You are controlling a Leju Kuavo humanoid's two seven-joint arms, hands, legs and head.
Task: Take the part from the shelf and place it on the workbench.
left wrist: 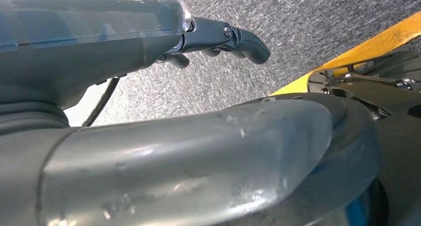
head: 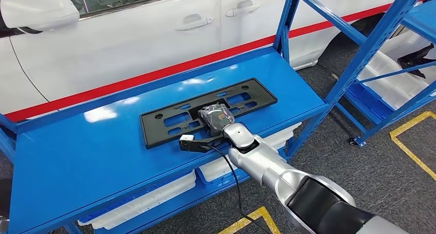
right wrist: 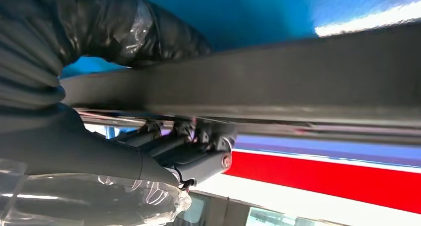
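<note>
Black plastic part (head: pixel 208 111): a long flat frame with rectangular cut-outs, held just above the blue workbench (head: pixel 77 157), slightly askew to the front edge and nearer the right end of the top.
Right hand (head: pixel 216 118): rested on the middle of the part's near edge. In the right wrist view the thumb (right wrist: pixel 149 35) is seen over one face of the frame and the darker fingers (right wrist: pixel 198 156) under the other, so the part is judged to be gripped at that edge.
Left hand (left wrist: pixel 223 37): hung over grey carpet, nothing held, fingers loosely curled; how far it is opened cannot be told exactly.
Step in hand: the part is judged to be still held above the bench, so the placing is taken to be under way, with release not yet made.
Next move: the part would need to be lowered onto the bench, and the fingers then opened and slid clear from under the near edge without the frame being dragged towards the bench lip.
Edges: the near edge of the part is close to the bench's front lip; the far edge is well apart from the back rail.
Open room: wide bare blue surface is left to the part's left; a white car (head: pixel 154 33) is stood behind the bench, and a blue rack (head: pixel 391 64) to the right.
</note>
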